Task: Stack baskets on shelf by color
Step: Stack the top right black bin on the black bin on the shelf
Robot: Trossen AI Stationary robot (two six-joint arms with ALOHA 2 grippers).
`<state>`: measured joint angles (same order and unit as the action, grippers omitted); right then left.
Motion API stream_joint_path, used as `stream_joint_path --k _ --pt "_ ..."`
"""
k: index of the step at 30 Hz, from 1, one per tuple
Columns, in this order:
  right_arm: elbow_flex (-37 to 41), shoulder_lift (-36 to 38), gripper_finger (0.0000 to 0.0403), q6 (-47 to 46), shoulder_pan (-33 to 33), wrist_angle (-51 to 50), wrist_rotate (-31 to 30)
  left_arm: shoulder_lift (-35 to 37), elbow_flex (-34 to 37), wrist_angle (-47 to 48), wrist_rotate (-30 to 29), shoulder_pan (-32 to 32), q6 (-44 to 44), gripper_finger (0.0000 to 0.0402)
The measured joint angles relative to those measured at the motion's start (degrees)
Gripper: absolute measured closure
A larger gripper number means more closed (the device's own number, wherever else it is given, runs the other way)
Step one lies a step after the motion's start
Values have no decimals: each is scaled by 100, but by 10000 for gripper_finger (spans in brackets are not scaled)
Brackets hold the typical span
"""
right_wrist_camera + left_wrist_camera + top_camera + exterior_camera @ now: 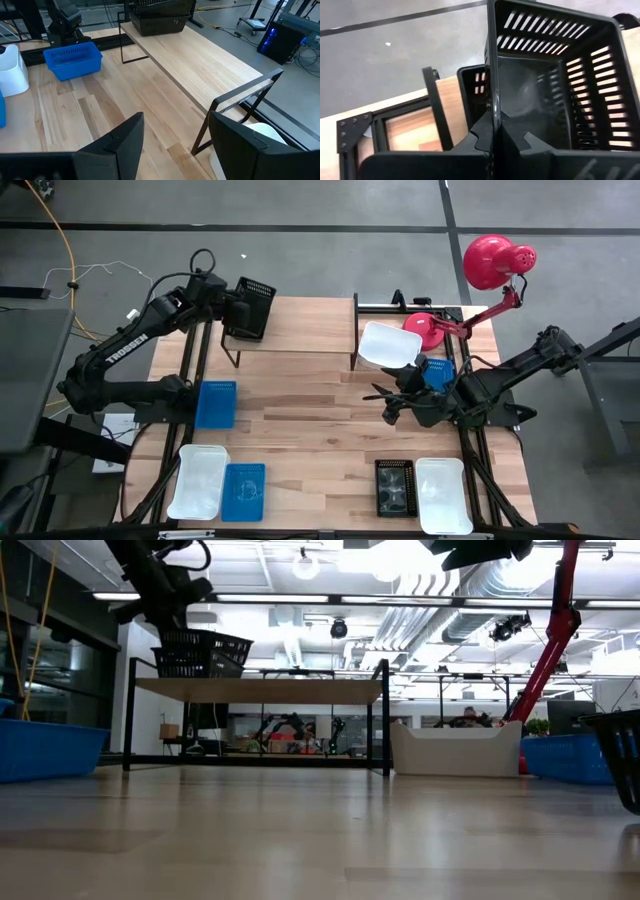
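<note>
Nearest me along the front edge sit a small black perforated plastic basket point(394, 487) and a larger white rounded tray point(441, 494). Mid-table my right gripper point(392, 402) hangs spread and empty. Farthest, my left gripper point(236, 310) pinches one thin wall of a black slotted basket point(251, 308) over the low light-wood shelf point(300, 326), at its left end; it looks light, stiff and slick, so I judge the rim the best hold.
</note>
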<state>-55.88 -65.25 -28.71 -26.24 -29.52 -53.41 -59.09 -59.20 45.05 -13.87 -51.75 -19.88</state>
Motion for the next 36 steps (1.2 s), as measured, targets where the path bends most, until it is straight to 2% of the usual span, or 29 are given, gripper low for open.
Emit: stream_joint_path --k 36 --pt "2 -2 194 -297 0 -131 -61 20 -2 151 454 4 -4 401"
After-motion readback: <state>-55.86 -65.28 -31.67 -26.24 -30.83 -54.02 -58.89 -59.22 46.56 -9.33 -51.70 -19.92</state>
